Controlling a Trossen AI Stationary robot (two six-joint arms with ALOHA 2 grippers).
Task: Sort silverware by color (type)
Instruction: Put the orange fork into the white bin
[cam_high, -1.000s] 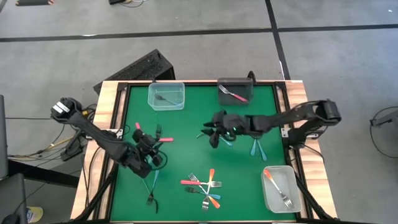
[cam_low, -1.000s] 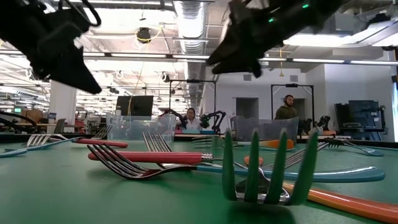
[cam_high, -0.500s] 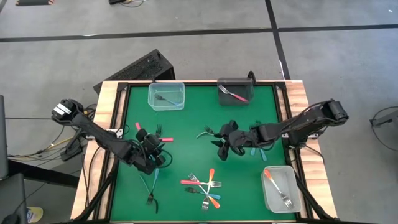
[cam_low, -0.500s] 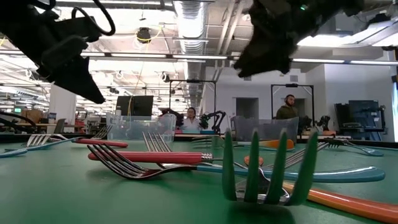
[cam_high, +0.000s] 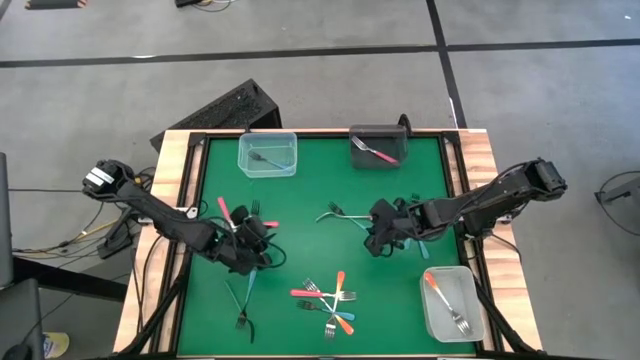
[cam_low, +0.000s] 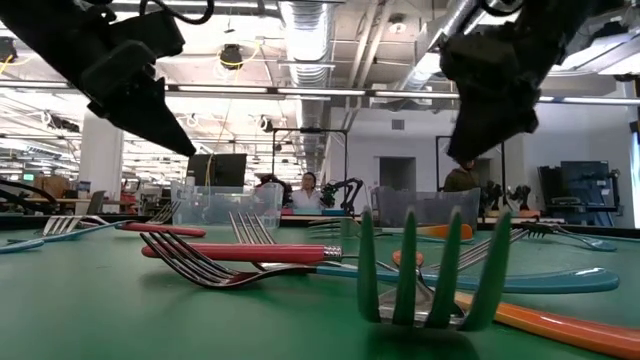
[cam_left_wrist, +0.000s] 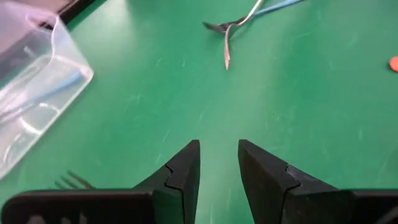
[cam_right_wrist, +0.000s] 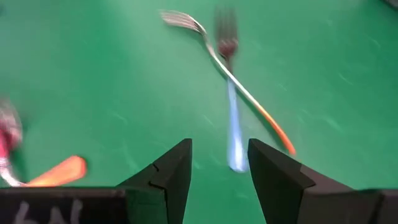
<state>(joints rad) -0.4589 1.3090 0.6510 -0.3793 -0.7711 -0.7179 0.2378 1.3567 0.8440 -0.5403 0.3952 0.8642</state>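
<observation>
Green mat (cam_high: 300, 200), scattered forks (cam_high: 328, 296)

Grey floor (cam_high: 300, 60), ceiling strip lights (cam_low: 300, 92)

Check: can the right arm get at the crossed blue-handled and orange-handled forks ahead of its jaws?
Probably yes. The right gripper is open and empty, and the crossed blue-handled fork and orange-handled fork lie on bare green mat straight ahead, with nothing between.

No legible text, but white handwritten marks on the right gripper
</observation>
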